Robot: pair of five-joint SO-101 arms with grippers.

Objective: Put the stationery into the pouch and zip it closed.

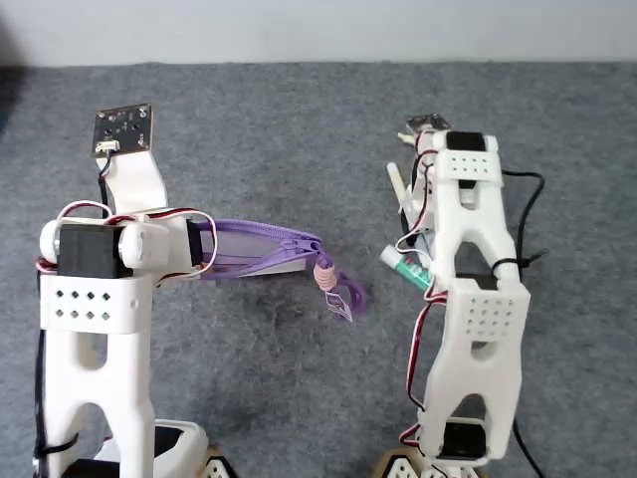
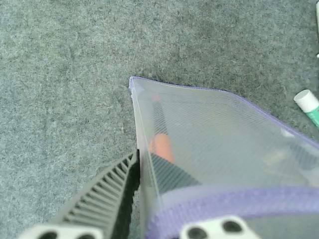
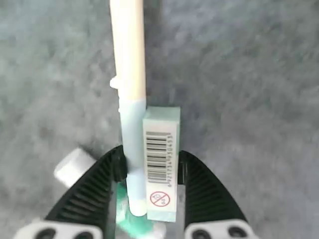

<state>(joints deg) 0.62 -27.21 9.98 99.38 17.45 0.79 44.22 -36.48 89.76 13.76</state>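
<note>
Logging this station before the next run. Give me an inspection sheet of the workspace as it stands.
Surface: grey carpet-like mat, flat.
Job's things: purple mesh pouch with an orange item inside; pen and eraser side by side; glue stick lying on the mat.
Clutter: nothing seen.
Grippers: left gripper shut on the pouch's edge; right gripper shut on pen and eraser together.
Cables: servo wires along both arms; black cable beside the right arm.
Surroundings: pale wall behind the mat.
</note>
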